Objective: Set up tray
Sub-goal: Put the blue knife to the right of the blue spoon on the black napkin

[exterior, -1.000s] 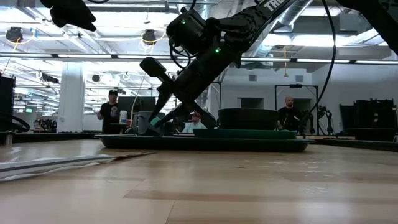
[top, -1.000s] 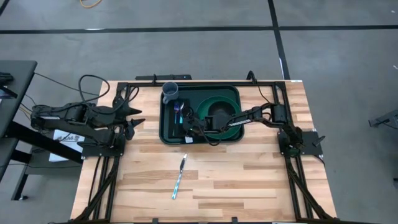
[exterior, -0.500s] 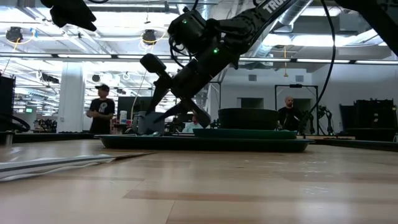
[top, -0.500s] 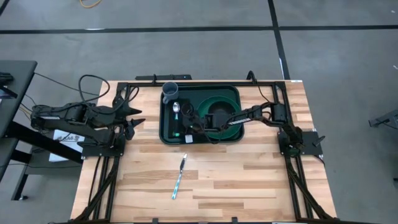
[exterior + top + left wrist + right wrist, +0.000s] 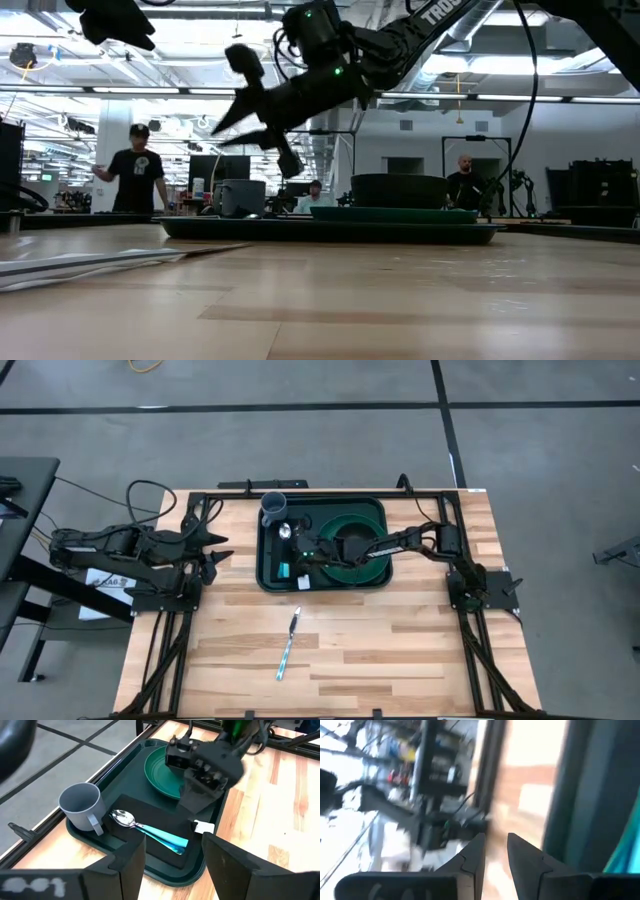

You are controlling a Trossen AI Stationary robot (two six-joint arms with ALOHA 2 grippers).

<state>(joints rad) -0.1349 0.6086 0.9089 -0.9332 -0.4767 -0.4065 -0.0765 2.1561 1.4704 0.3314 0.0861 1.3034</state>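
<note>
The dark green tray [image 5: 266, 574] sits at the table's far middle. On it stand a grey cup [image 5: 82, 805], a green plate [image 5: 159, 770] with a dark bowl [image 5: 352, 541], and a flat black mat [image 5: 161, 818]. A spoon with a teal handle [image 5: 150, 832] lies on the mat. My right gripper [image 5: 250, 140] hangs open above the mat, clear of the spoon, its fingers pointing nearly level toward the table's left. My left gripper [image 5: 222, 552] waits open at the table's left edge.
A second teal-handled utensil [image 5: 288, 645] lies on the bare wood in the table's near middle. A black frame rail [image 5: 265, 486] runs behind the tray's far rim. People stand in the room beyond the table.
My right gripper has let go of the spoon and risen from the black mat. It has tipped from pointing down at the tray to nearly level. The spoon stays lying on the mat. A person in the background has walked leftward.
</note>
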